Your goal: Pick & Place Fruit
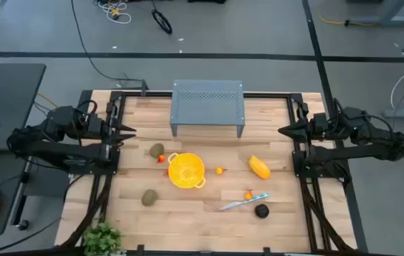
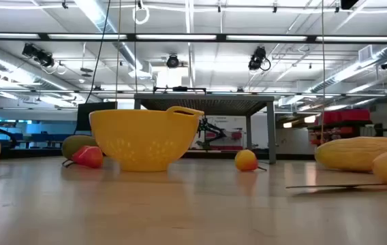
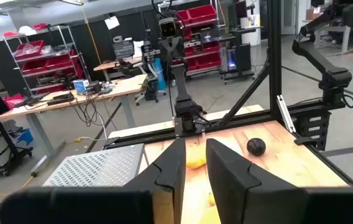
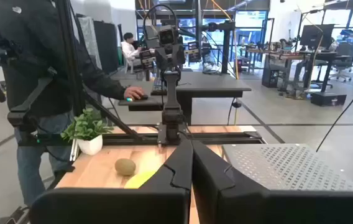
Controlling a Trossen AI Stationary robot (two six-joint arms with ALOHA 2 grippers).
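Fruit (image 1: 259, 168) is scattered on the tabletop (image 1: 202, 213) around the bowl (image 1: 185, 171). The left gripper (image 1: 129, 131) is parked at the left edge, jaws slightly parted, empty. The right gripper (image 1: 284, 131) is parked opposite, jaws clenched, empty.

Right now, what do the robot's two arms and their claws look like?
Both arms are dark, nearly black, built of chunky jointed segments. The left claw and the right claw each have two broad, flat, matte black fingers tapering to blunt tips. From above, thin dark cables loop along the arms. No markings are legible.
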